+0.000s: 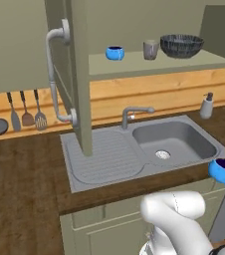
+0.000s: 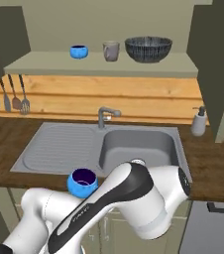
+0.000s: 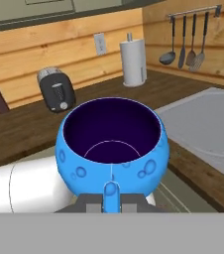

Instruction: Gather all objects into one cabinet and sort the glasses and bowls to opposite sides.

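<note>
My gripper is shut on the handle of a glossy blue mug with a dark inside. That held mug hangs in front of the counter's edge, in front of the sink, and shows beside my arm. The olive cabinet's pale shelf carries a small blue bowl at the left, a smoky grey glass in the middle and a wide dark ribbed bowl at the right. The cabinet door stands open toward me, with its long grey bar handle.
A steel sink with a faucet and drainboard lies under the shelf. A white soap bottle stands at its right. Utensils hang on the left wall. A toaster and paper towel roll stand on the counter.
</note>
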Available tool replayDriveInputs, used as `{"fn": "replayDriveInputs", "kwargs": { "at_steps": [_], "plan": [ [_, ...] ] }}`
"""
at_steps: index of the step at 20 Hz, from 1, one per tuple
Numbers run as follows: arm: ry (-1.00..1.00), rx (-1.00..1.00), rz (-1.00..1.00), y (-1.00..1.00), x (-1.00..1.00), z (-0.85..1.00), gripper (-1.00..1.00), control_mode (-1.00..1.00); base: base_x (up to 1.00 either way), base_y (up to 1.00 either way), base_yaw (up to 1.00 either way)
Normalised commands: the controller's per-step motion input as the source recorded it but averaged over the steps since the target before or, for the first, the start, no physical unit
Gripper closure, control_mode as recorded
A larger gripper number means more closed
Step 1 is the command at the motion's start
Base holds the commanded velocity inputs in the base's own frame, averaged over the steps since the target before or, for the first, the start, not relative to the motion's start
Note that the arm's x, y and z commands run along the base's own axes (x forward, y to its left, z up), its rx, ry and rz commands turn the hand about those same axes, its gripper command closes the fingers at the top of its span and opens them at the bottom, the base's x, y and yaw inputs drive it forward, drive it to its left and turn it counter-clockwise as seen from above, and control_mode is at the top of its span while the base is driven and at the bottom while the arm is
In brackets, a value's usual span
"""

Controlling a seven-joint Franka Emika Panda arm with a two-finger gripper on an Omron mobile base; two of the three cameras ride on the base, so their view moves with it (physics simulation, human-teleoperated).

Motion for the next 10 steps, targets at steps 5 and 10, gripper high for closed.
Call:
{"fn": "replayDriveInputs", "kwargs": {
  "at_steps": [5, 10],
  "plan": [
    [0.0, 0.0, 0.0, 0.0, 0.0, 0.0, 1.0, 1.0, 0.27, 0.05, 0.0],
    [0.0, 0.0, 0.0, 0.0, 0.0, 0.0, 1.0, 1.0, 0.35, 0.03, 0.0]
  ]
}}
